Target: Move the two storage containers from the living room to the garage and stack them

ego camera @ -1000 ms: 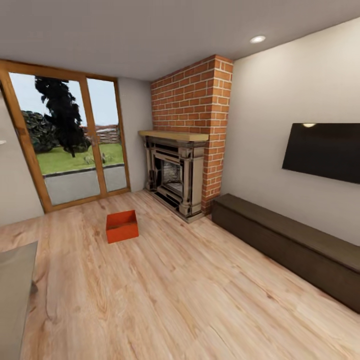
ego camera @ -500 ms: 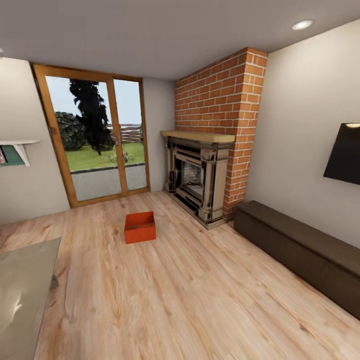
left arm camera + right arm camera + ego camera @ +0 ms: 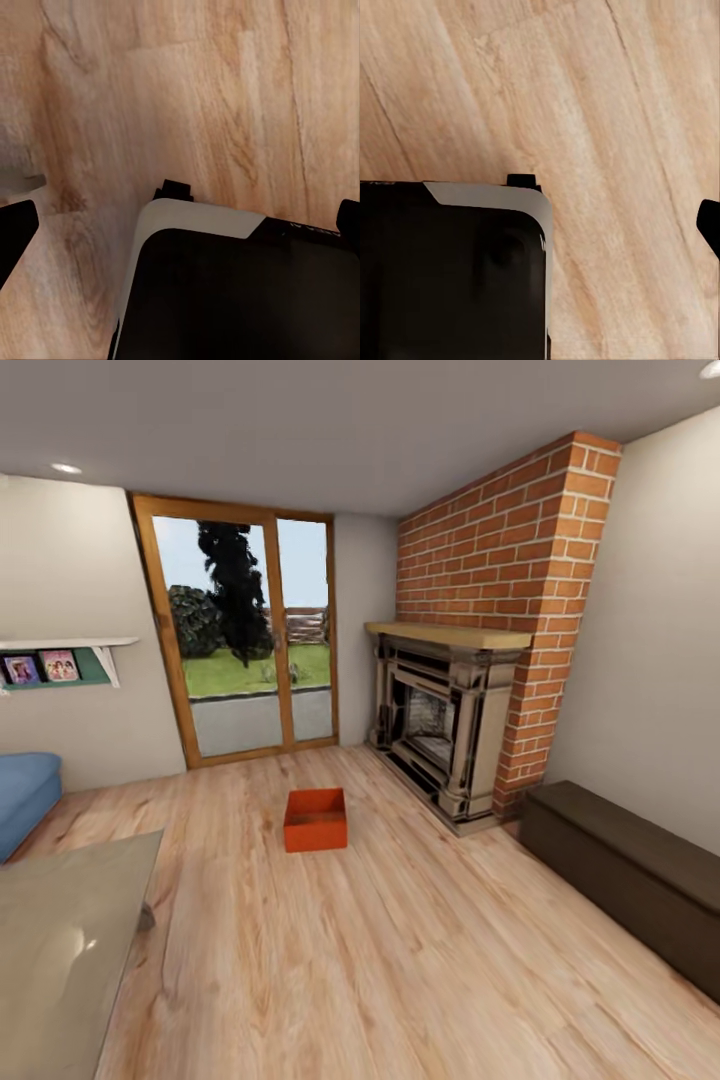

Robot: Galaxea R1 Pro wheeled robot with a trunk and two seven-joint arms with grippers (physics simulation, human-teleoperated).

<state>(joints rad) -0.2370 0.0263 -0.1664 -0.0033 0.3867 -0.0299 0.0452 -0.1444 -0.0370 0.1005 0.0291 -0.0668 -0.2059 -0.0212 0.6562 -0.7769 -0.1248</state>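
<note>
One red-orange open-top storage container (image 3: 316, 820) sits on the light wood-plank floor (image 3: 380, 960) of the living room, mid-room in the head view, between the glass doors and the fireplace, and looks empty. In the left wrist view my left gripper (image 3: 180, 217) hangs open over the planks, one black fingertip (image 3: 15, 229) at each side edge, nothing between them. In the right wrist view my right gripper (image 3: 540, 225) is spread too, with one fingertip (image 3: 709, 223) showing at the edge. Both are far from the container. The garage is out of view.
A brick fireplace (image 3: 450, 730) stands right of the container, and a dark low bench (image 3: 630, 870) runs along the right wall. A grey low table (image 3: 60, 950) and a blue sofa (image 3: 20, 790) are at the left. Glass doors (image 3: 250, 650) are behind. My black-and-white base (image 3: 240, 292) is under both wrists.
The head view has swung left, so the whole picture shifted right. The sofa and a wall shelf have come into view and the wall screen has left it. The container itself has not moved.
</note>
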